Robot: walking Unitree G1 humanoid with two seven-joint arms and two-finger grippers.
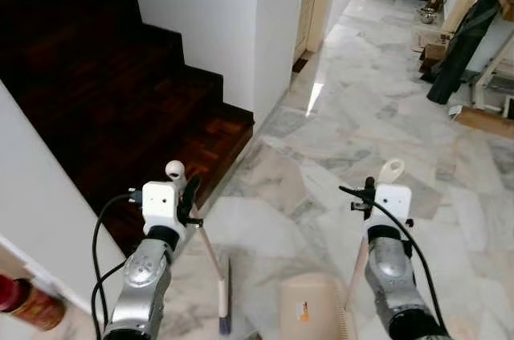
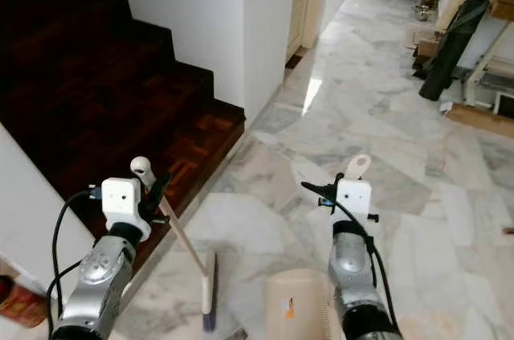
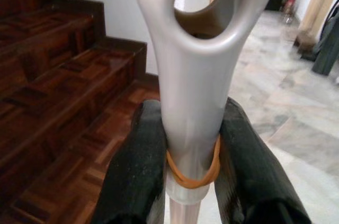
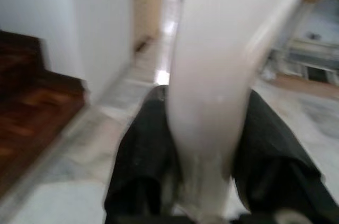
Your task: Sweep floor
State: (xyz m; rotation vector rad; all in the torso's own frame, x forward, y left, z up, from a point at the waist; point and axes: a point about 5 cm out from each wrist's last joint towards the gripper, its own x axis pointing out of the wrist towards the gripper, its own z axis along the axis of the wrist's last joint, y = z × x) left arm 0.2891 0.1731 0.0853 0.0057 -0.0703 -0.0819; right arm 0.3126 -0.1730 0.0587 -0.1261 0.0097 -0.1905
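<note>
Two grippers, each clamped on one handle. The left gripper has its two black fingers closed on the top of one broom, whose stick slants down to a brush head resting on the marble floor. The right gripper is closed on the pale handle of one dustpan, which sits on the floor just beside the brush head. One dark wooden staircase rises at the left.
</note>
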